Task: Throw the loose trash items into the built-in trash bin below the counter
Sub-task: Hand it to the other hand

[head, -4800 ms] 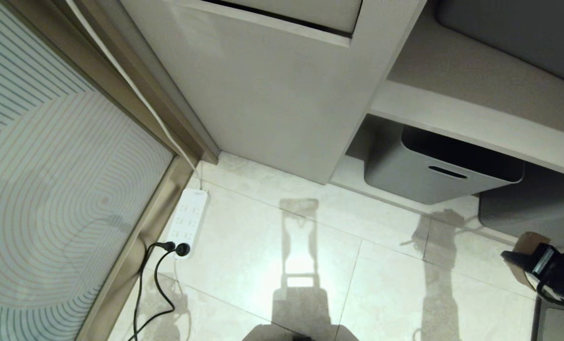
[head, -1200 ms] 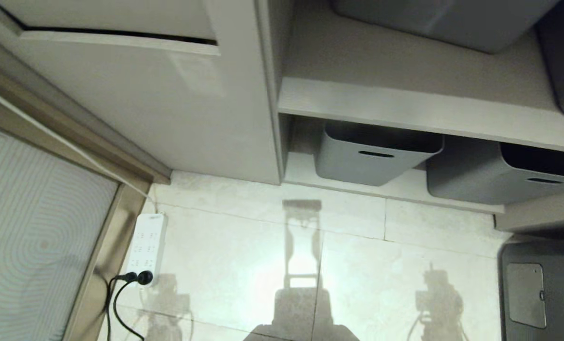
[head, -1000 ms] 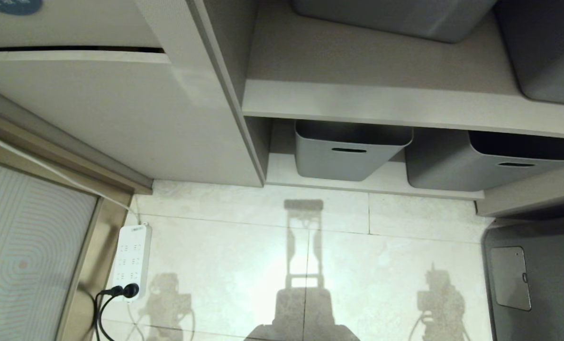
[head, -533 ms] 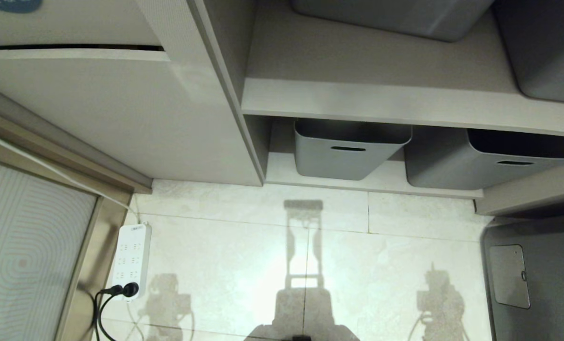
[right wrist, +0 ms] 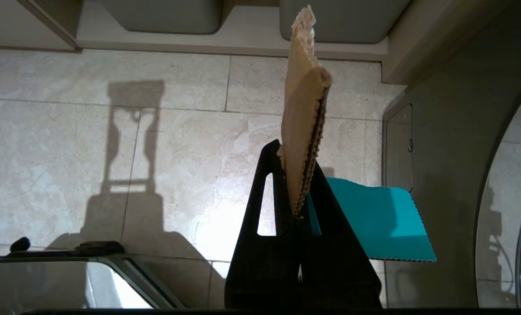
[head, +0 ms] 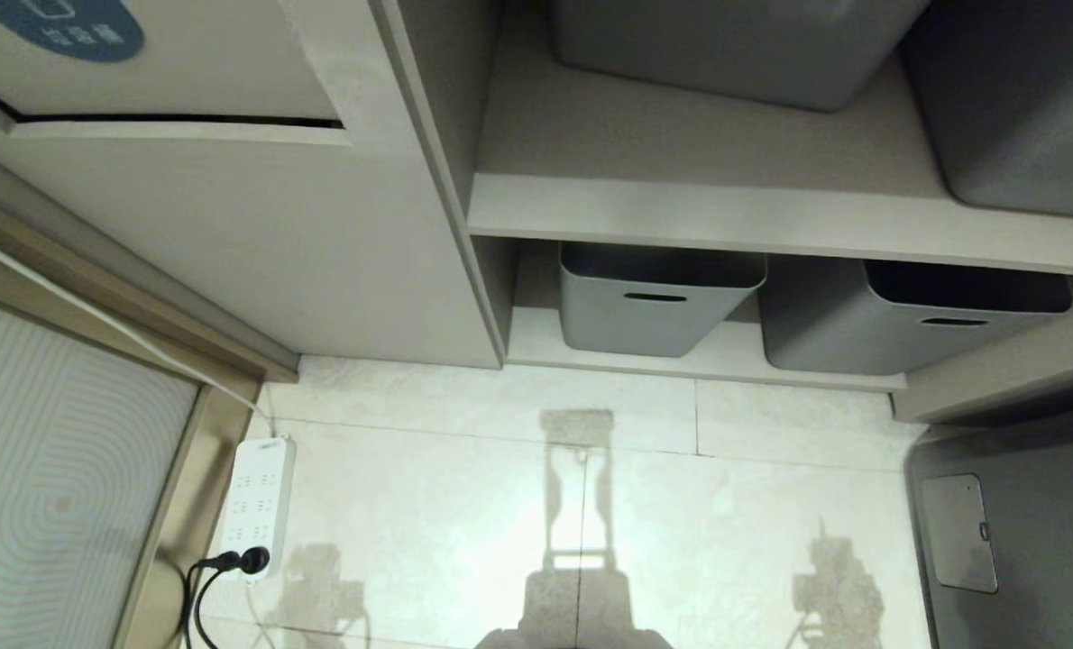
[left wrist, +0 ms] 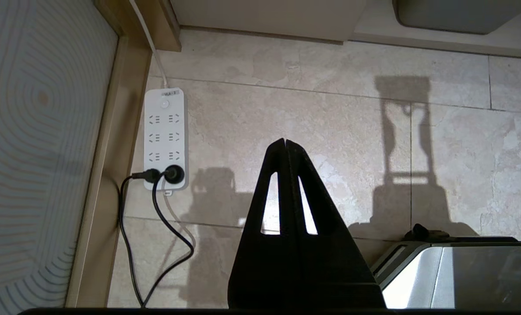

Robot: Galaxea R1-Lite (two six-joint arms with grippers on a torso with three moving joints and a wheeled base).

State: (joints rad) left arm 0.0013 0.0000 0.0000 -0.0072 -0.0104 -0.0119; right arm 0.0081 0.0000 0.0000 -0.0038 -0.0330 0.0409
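floor: bare tiles (head: 464, 487) before the cabinet | left edge: power strip (head: 255, 505) with black cable (left wrist: 155, 227) beside the metal frame (head: 185, 505) | lower shelf: two grey tubs (head: 654, 306) fill it | bin flap (head: 176, 81): front unobstructed, dark slit along its lower edge | right: grey appliance panel (head: 1023, 532)

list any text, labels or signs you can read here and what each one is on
Nothing here can be read as words.
Round blue sticker on the built-in trash bin: white lettering, too blurred to read; only the sticker's lower part is in view.
White power strip on the floor: a small dark label at its cable end, too small to read.
Tan cardboard piece and turquoise strip in the right gripper: no print visible.
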